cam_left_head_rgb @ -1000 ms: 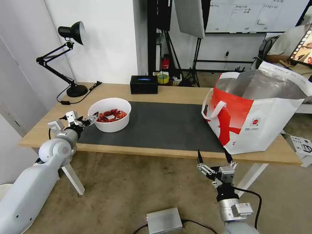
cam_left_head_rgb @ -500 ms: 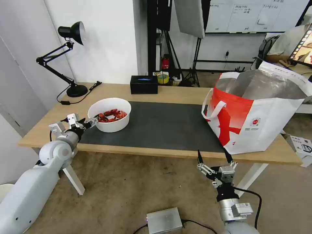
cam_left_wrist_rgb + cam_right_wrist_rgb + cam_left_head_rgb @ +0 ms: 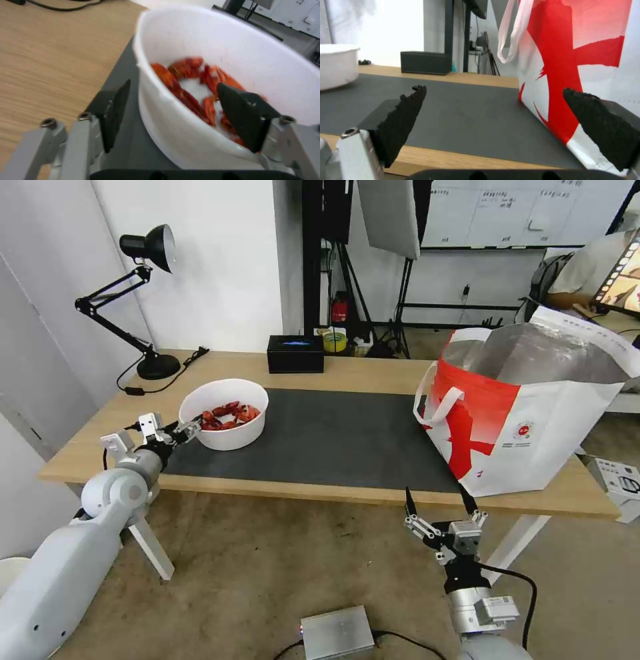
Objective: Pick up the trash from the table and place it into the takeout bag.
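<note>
The trash in sight is a white bowl (image 3: pixel 228 435) of red shells (image 3: pixel 186 82), standing at the left end of the dark grey mat (image 3: pixel 340 437) on the light-wood table (image 3: pixel 360 370). My left gripper (image 3: pixel 189 430) is open at the bowl's near-left rim (image 3: pixel 143 75). It straddles the rim, one finger outside the wall and one inside over the shells. The white and red takeout bag (image 3: pixel 533 433) stands open at the table's right end. My right gripper (image 3: pixel 435 500) is held open just above table height at the table's front edge, left of the bag (image 3: pixel 580 50), holding nothing.
A black tissue box (image 3: pixel 295 353) sits at the back edge and a black desk lamp (image 3: pixel 158 365) at the back left corner. A grey metal box (image 3: pixel 337 632) lies on the floor between my arms. A white carton (image 3: pixel 620 477) sits on the floor right of the bag.
My left gripper has sunk slightly and settled over the bowl's rim. The bowl, the bag and the right arm are where they were.
</note>
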